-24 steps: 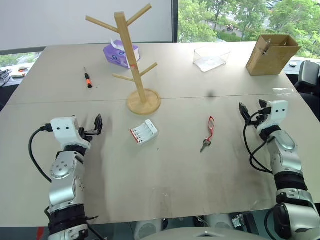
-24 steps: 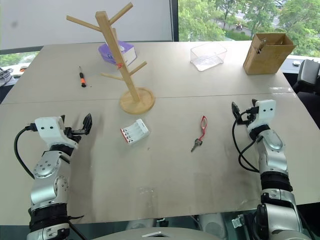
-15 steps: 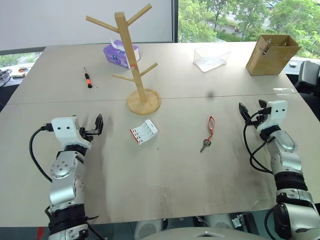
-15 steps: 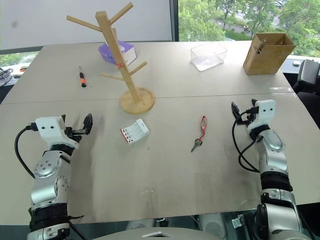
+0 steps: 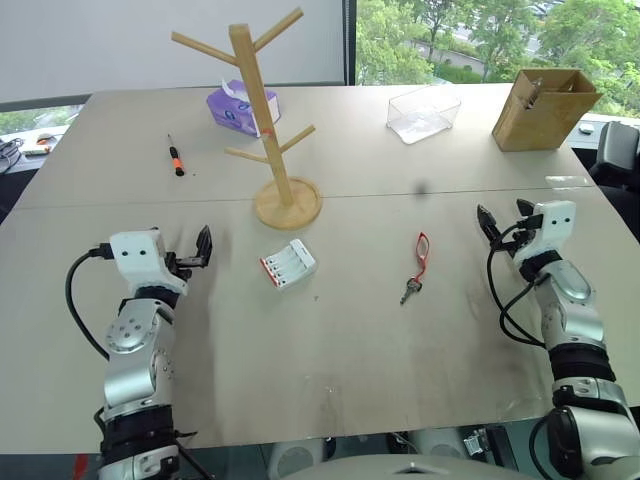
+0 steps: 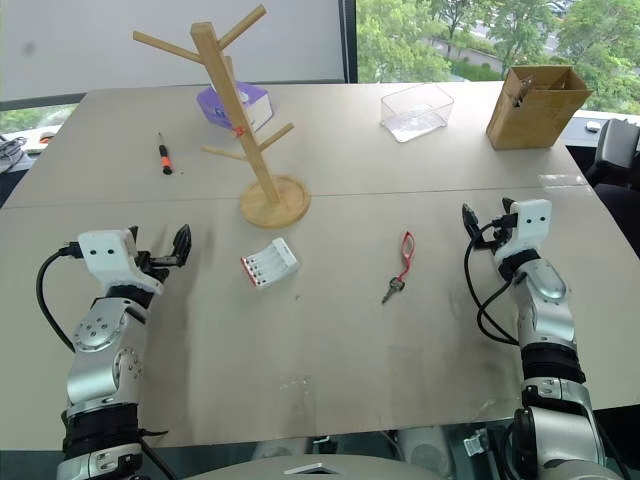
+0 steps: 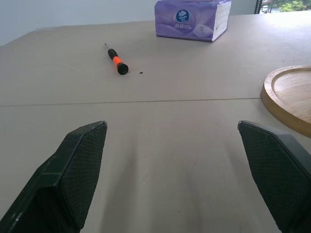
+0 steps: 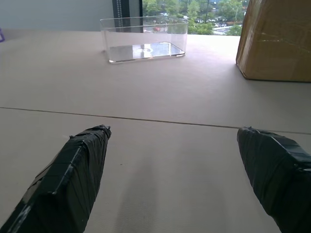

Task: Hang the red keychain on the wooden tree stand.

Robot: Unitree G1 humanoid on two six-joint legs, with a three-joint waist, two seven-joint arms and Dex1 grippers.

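The red keychain [image 5: 420, 250] lies flat on the table right of centre, its small dark key [image 5: 410, 290] at the near end. The wooden tree stand [image 5: 262, 115] stands upright on its round base [image 5: 288, 203] behind and left of it. Nothing hangs on its pegs. My left gripper [image 5: 203, 245] hovers open and empty over the near left of the table, with the stand's base [image 7: 289, 97] ahead of it to one side. My right gripper [image 5: 505, 215] is open and empty at the near right, a hand's width right of the keychain.
A white battery holder [image 5: 288, 264] lies between the stand and my left gripper. An orange-handled screwdriver [image 5: 175, 157] and a purple tissue pack [image 5: 240, 105] sit far left. A clear plastic box [image 5: 423, 115] and a brown box [image 5: 543, 108] stand far right.
My left hand has edged slightly to the right, toward the battery holder. The right arm, the keychain and the stand have not moved.
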